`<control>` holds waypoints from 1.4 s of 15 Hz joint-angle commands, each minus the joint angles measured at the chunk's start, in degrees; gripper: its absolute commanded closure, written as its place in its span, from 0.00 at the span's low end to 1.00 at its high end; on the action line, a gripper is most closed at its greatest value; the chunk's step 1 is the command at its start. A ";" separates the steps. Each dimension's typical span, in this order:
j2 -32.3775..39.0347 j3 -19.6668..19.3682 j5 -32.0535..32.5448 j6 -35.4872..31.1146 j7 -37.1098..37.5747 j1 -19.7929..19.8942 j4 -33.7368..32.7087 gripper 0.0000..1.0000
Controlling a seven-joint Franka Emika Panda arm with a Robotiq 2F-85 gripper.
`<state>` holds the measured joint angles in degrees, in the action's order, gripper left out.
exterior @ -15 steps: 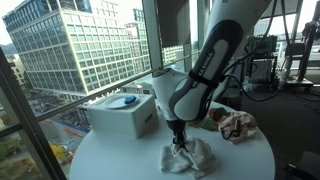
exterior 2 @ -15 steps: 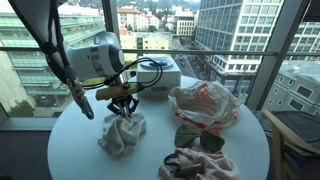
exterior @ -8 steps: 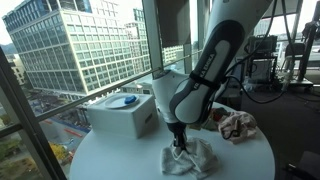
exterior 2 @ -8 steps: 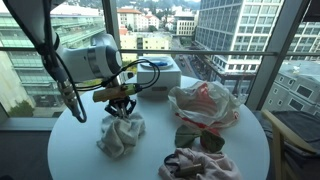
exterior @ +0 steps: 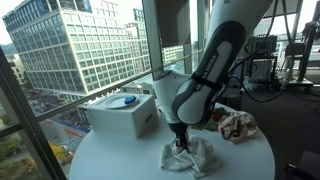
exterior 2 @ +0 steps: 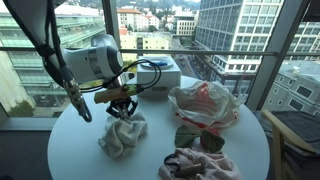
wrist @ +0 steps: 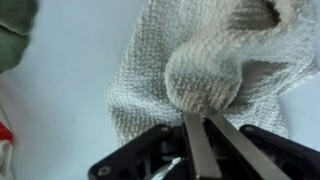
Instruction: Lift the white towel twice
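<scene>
Finding: your tool is closed on the white towel. In the wrist view its two fingers enter from 6 o'clock with almost no gap between them, and a rounded fold of cloth is pinched at their tips. From that pinch the rest of the cloth spreads toward 12 and 1 o'clock.

Location: the towel sits on the round bench, gathered into a peak directly under the tool. In both exterior views its lower folds rest on the bench surface, so I judge it raised at the peak only, not clear of the bench. A white box stands at about 10 o'clock from the towel, and a pink rag lies at about 2 o'clock. Both are apart from it.

Governing relation: the towel rests on the bench straight below, at 6 o'clock from the tool, with no visible offset to either side. The lift you need is therefore a plain rise toward 12 o'clock.

Risk, as a judgement: the grip is on one small fold, which could slip out. Which of the two lifts this is cannot be told from these views.
</scene>
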<state>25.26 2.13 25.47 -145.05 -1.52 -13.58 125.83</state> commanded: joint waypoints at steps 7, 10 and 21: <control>-19.83 2.30 5.57 11.18 1.77 -2.47 1.80 0.92; -27.80 5.57 7.70 20.24 1.09 -2.19 1.02 0.93; -45.27 13.82 12.49 33.43 0.41 -0.99 -4.32 0.92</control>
<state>-18.79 14.65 36.21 -112.59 -0.94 -15.70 122.96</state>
